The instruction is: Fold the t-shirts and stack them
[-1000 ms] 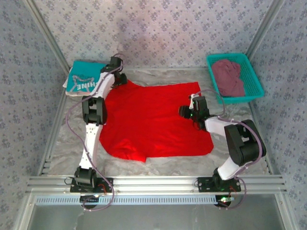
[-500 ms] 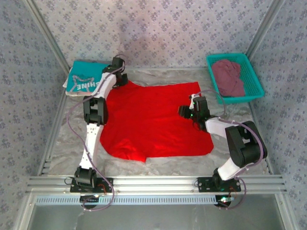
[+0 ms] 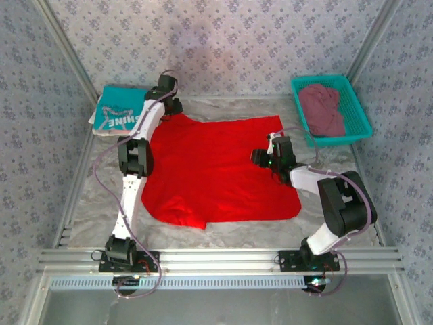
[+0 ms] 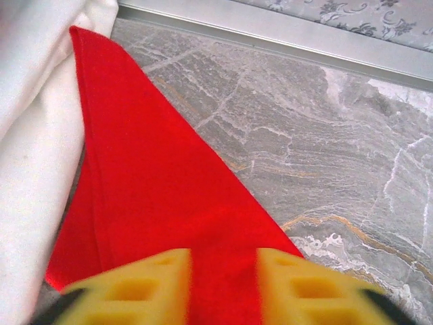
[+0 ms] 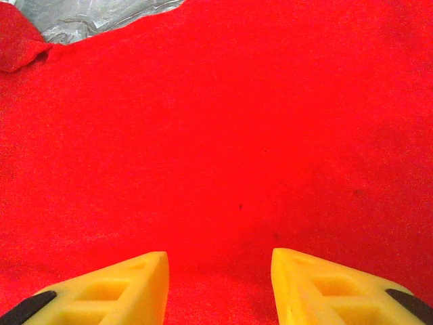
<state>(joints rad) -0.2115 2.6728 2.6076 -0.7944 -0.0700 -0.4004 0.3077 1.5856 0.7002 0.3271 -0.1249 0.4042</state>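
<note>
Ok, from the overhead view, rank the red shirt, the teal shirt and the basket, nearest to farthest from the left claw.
1. Red shirt: its far left corner lies right at the left claw.
2. Teal shirt: folded, just to the claw's left.
3. Basket: off in the far right corner, well away.

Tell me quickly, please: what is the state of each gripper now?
Left gripper: open, over a corner of the red t-shirt, holding nothing.
Right gripper: open, over the red t-shirt, holding nothing.

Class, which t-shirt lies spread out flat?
The bright red t-shirt; the teal SHINE t-shirt sits folded far left, the maroon t-shirt is bunched in the basket.
</note>
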